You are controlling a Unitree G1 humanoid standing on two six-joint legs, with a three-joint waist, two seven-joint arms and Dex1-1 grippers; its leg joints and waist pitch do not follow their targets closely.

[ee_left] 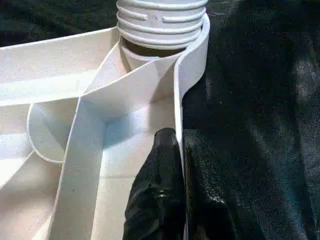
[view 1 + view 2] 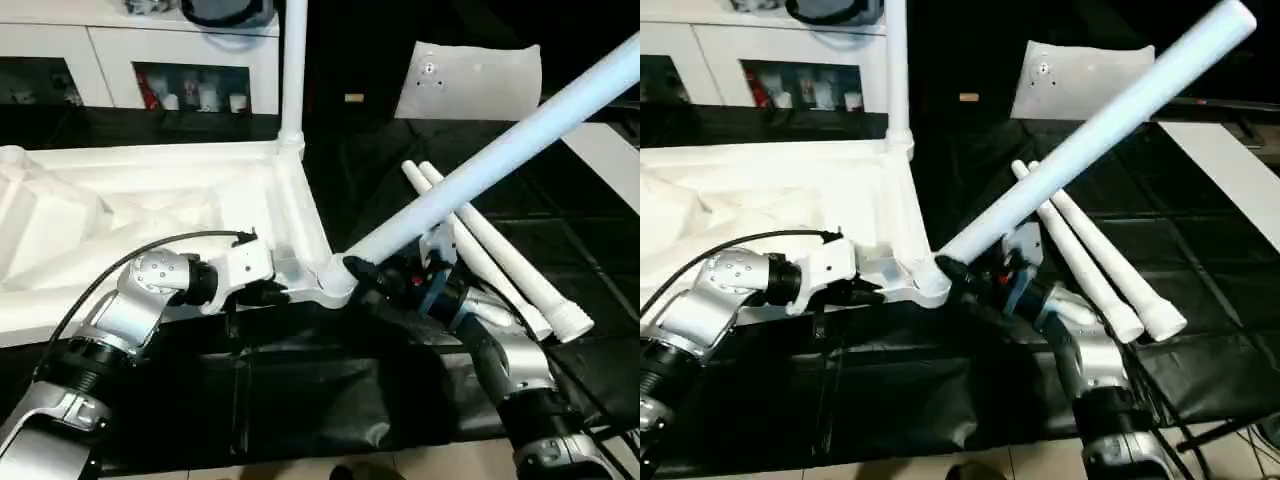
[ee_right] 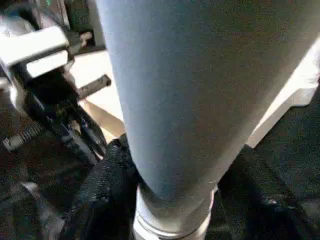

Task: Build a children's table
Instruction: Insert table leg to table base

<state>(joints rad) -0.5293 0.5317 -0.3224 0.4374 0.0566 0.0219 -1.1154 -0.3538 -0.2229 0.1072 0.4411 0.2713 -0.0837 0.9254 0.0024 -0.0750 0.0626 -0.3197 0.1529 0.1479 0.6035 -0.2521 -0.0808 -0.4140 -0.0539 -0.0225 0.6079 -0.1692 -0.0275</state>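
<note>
Your right tool [image 2: 385,280] is clamped on the tilted leg [image 2: 500,150] at the corner socket [image 2: 335,283], while the left tool [image 2: 262,292] pinches the tabletop [image 2: 150,200] rim just beside it.

The white plastic tabletop [image 2: 150,215] lies upside down on the black surface, its ribbed underside facing up. One white leg [image 2: 293,70] stands upright in the far corner socket, and a second leg [image 2: 1090,130] leans at a slant with its threaded end at the near corner socket [image 2: 335,283]. Two more tapered legs [image 2: 1095,260] lie side by side, touching, on the black surface just beside the tabletop.
</note>
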